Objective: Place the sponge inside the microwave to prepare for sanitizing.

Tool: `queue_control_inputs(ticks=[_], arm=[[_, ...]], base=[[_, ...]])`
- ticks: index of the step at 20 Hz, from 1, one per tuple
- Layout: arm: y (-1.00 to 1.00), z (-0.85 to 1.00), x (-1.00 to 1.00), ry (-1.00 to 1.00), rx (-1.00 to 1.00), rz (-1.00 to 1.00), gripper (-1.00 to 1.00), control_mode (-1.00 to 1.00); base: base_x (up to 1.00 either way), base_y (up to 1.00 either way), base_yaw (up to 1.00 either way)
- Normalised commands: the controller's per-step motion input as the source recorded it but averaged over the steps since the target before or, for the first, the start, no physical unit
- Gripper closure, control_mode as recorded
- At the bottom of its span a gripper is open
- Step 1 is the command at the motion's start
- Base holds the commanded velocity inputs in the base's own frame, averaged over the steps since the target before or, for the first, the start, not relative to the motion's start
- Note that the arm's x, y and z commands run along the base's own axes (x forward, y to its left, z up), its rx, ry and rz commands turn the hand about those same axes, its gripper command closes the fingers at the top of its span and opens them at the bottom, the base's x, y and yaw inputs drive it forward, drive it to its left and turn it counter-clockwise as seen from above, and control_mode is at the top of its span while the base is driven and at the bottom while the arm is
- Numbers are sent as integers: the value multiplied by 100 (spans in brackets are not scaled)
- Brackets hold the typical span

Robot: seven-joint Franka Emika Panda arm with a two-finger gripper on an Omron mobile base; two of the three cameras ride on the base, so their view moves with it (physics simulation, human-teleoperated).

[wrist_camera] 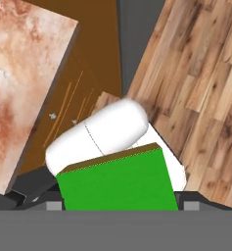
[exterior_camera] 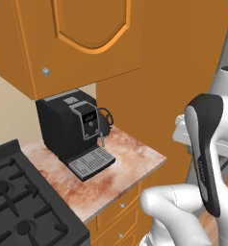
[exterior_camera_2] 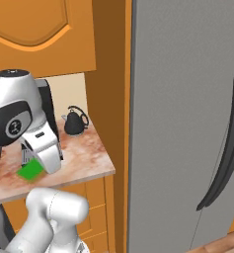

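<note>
The sponge point(wrist_camera: 117, 181) is a bright green block that sits between my fingers at the bottom of the hand view. From the right base view the sponge point(exterior_camera_2: 30, 170) hangs at the end of my hand, just off the front of the marble counter point(exterior_camera_2: 84, 158). My gripper point(exterior_camera_2: 33, 165) is shut on it, and its fingertips show on either side of the block. The hand view looks down past the counter's edge point(wrist_camera: 34, 98) at drawer fronts and wooden floor. The microwave is out of view.
A black coffee machine point(exterior_camera: 72, 127) stands on the counter point(exterior_camera: 130, 161), with a small dark kettle point(exterior_camera_2: 75, 122) behind it. A black stove point(exterior_camera: 19, 206) lies to the left. Orange wall cabinets point(exterior_camera: 77, 38) hang above. A tall grey fridge point(exterior_camera_2: 182, 123) with a black handle point(exterior_camera_2: 227, 153) is on the right.
</note>
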Motion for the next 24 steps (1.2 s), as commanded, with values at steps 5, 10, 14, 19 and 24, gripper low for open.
queue_control_inputs(ticks=[5, 10, 14, 19, 24], arm=[[-18, 0, 0, 0, 0, 0, 100, -100], [0, 0, 0, 0, 0, 0, 100, -100], [0, 0, 0, 0, 0, 0, 100, -100], [0, 0, 0, 0, 0, 0, 100, -100], [0, 0, 0, 0, 0, 0, 100, 100]], base=[[0, 0, 0], [0, 0, 0], [0, 0, 0], [0, 0, 0], [-3, -7, 0]])
